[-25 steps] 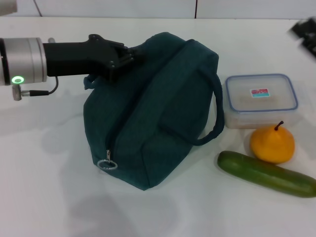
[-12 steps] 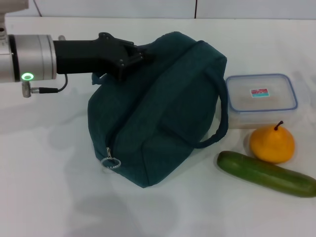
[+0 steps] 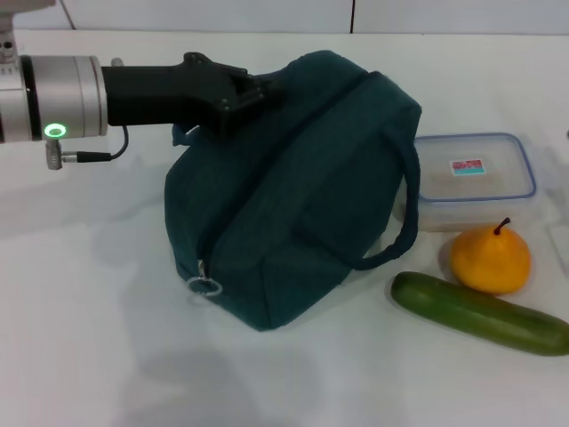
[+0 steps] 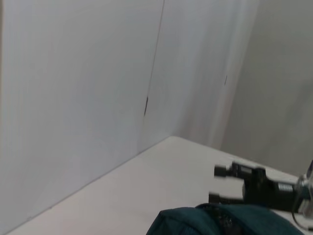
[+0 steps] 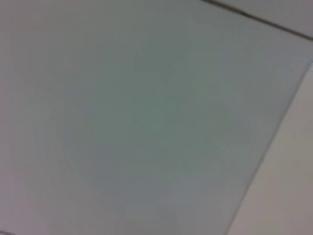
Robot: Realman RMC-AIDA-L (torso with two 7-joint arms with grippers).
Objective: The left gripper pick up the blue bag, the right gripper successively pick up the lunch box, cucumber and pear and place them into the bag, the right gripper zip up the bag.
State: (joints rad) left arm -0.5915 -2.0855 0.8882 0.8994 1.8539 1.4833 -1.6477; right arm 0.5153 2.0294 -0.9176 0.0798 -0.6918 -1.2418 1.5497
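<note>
From the head view, the blue bag [image 3: 293, 191] sits on the white table [image 3: 89, 356] and serves as the landmark; the left gripper [image 3: 260, 91] reaches in from the bag's left side at its upper far corner, its black claw closed on the fabric there, with the silver arm and its green light trailing away to the left; the bag leans, its gripped end raised and its near end resting on the table; a silver ring pull [image 3: 204, 286] hangs at the bag's near-left lower end, at the foot of the zipper line; one loop handle [image 3: 400, 227] droops down the bag's right side. Just right of the bag, and touching or nearly touching that handle, lies the lunch box [image 3: 471, 181], lid on, with a small red-and-teal sticker; the pear [image 3: 490, 258] stands in front of the lunch box, near the bag's right; the cucumber [image 3: 480, 312] lies flat on the table in front of the pear, slanting away from the bag's near-right corner.

From the left wrist view, the top of the bag shows as a teal hump at the lower edge; beyond it the right gripper [image 4: 220, 184] hovers apart from the bag, two black prongs spread with a gap between them; pale walls stand behind.

The right wrist view shows only a blank pale surface.
</note>
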